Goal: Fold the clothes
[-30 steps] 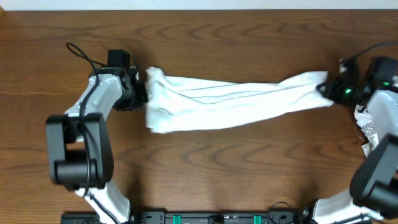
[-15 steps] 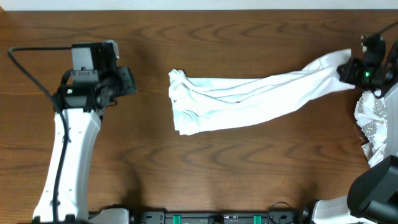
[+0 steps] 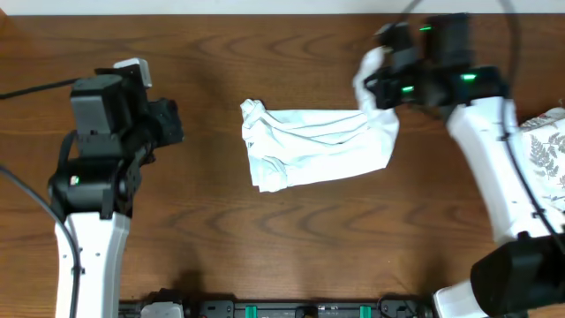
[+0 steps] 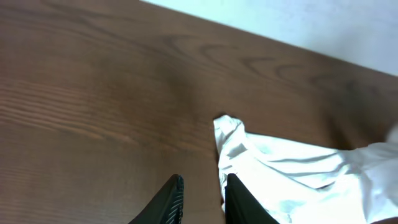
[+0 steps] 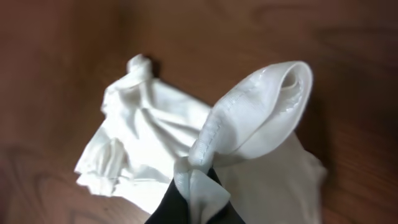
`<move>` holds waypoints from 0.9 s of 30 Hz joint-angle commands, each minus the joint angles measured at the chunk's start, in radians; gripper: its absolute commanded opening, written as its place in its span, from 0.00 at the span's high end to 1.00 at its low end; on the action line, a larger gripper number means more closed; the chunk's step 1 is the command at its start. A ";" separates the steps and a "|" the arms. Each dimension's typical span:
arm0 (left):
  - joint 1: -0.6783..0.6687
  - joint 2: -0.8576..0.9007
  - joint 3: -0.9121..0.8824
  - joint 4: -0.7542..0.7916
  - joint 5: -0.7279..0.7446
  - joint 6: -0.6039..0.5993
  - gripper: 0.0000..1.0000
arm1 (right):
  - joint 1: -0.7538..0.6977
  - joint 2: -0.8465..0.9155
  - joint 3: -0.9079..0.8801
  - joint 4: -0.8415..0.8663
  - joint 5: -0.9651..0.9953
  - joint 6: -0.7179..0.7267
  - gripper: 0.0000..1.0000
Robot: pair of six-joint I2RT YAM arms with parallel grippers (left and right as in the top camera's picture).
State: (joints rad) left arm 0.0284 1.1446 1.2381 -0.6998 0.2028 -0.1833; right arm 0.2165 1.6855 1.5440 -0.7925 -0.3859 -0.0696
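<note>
Clothes in raised right gripper

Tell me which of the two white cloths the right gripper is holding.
The plain white T-shirt in the middle: the right gripper pinches one end. The other, the fern-printed cloth at the right edge, lies free.

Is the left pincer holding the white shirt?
No, the left pincer hangs over the wooden table, with a clear gap between it and the shirt.

Even soft light, faint shadows; R wrist view blurry, dim; clothes v. bright white.
</note>
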 commanded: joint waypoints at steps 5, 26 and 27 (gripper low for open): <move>0.003 -0.072 0.007 -0.018 -0.004 -0.006 0.76 | 0.185 0.116 0.015 0.014 0.105 0.040 0.99; 0.003 -0.087 0.007 -0.071 -0.004 -0.006 0.76 | 0.410 0.312 0.026 0.152 -0.052 0.046 0.26; 0.003 -0.087 0.007 -0.071 -0.004 -0.006 0.76 | 0.409 0.297 0.032 0.157 -0.101 0.047 0.23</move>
State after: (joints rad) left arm 0.0284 1.0630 1.2381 -0.7670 0.2028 -0.1837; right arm 0.6147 2.0186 1.5440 -0.6476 -0.3527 -0.0254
